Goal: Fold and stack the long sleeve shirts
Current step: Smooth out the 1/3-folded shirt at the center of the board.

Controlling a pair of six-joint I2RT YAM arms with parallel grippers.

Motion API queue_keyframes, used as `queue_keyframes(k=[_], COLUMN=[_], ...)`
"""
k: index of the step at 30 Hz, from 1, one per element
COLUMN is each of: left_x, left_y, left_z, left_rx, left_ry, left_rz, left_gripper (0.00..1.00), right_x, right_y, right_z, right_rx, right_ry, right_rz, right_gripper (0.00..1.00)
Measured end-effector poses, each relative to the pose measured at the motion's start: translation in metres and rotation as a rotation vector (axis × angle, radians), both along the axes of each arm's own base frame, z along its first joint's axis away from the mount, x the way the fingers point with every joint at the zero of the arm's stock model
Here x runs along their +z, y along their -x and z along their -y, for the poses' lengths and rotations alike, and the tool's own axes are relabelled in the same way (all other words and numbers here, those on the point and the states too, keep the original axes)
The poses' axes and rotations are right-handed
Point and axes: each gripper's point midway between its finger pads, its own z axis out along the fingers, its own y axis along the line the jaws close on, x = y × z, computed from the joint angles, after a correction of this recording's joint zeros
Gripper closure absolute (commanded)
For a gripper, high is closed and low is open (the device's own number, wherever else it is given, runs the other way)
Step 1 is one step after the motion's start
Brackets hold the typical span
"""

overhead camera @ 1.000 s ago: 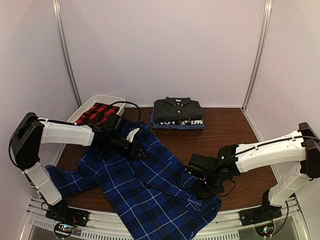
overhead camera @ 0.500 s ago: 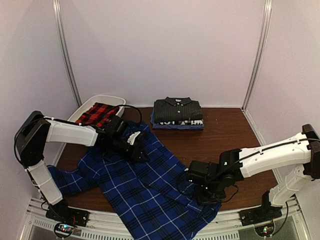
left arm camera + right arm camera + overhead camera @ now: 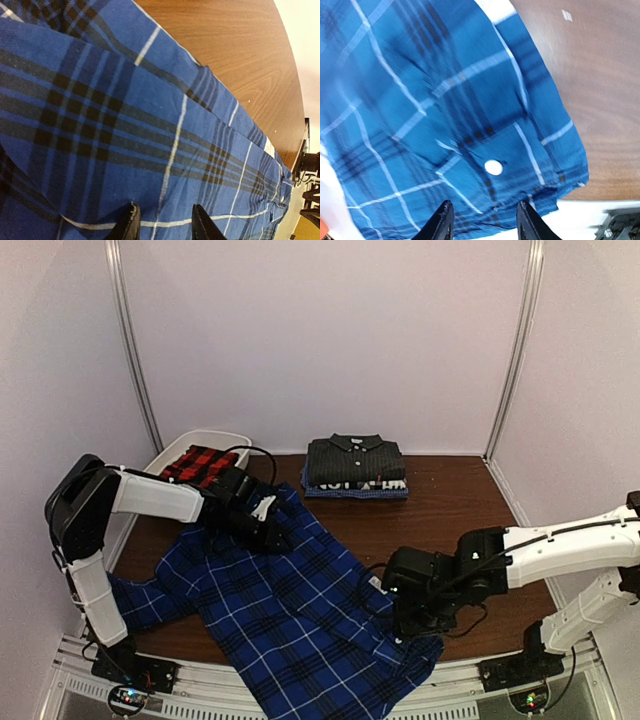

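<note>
A large blue-and-black plaid shirt (image 3: 290, 610) lies spread over the near half of the table, one corner hanging over the front edge. My left gripper (image 3: 272, 536) is open just above its upper part; the left wrist view shows the cloth (image 3: 150, 125) between my spread fingertips (image 3: 131, 220). My right gripper (image 3: 405, 618) is open over the shirt's right edge; the right wrist view shows a cuff with a white button (image 3: 493, 167). A dark charcoal striped shirt (image 3: 355, 460) lies folded on a folded blue one at the back. A red-and-black plaid shirt (image 3: 196, 467) lies in the white tub (image 3: 160, 465).
The brown table (image 3: 460, 510) shows bare wood to the right of the plaid shirt. Metal posts and pale walls close in the back and sides. A metal rail runs along the front edge (image 3: 300, 710).
My right gripper has risen a little over the shirt's right edge. My left gripper has stayed near the shirt's upper part, its arm drawing in a little.
</note>
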Motion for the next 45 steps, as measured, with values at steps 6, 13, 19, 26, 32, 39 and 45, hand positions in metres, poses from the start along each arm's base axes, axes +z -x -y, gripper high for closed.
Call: queue_keyframes(k=[6,13,19,26,32,39,45], left_x=[-0.013,-0.014,0.005,-0.021,-0.028,-0.028,-0.028], left_y=[-0.022,-0.044,-0.069,-0.088,-0.1,-0.103,-0.113], left_z=[-0.006,-0.013,-0.009,-0.014,-0.028,-0.03,-0.026], left_rx=[0.046,0.097,0.13,0.166,0.209,0.218,0.22], left_ry=[-0.041,-0.084,-0.086,-0.142,-0.164,-0.169,-0.165], left_rz=[-0.002,0.012,0.073,0.057,0.052,0.055,0.059], left_gripper=[0.65,0.65,0.66,0.67,0.67,0.67,0.69], right_x=[0.016,0.003,-0.033,-0.056,-0.056,-0.056,-0.056], right_y=[-0.037,-0.073,-0.061,-0.049,-0.047,-0.044,-0.042], right_z=[-0.019,-0.049,-0.046,-0.034,-0.031,-0.024,-0.017], right_rx=[-0.002,0.026,0.06,0.056,0.032,0.002,-0.035], right_ry=[-0.088,-0.171,-0.197,-0.229,-0.282,-0.317,-0.339], right_rz=[0.115,0.202,0.17,0.139,0.147,0.15,0.149], right_gripper=[0.59,0.61,0.62,0.62,0.62,0.62,0.62])
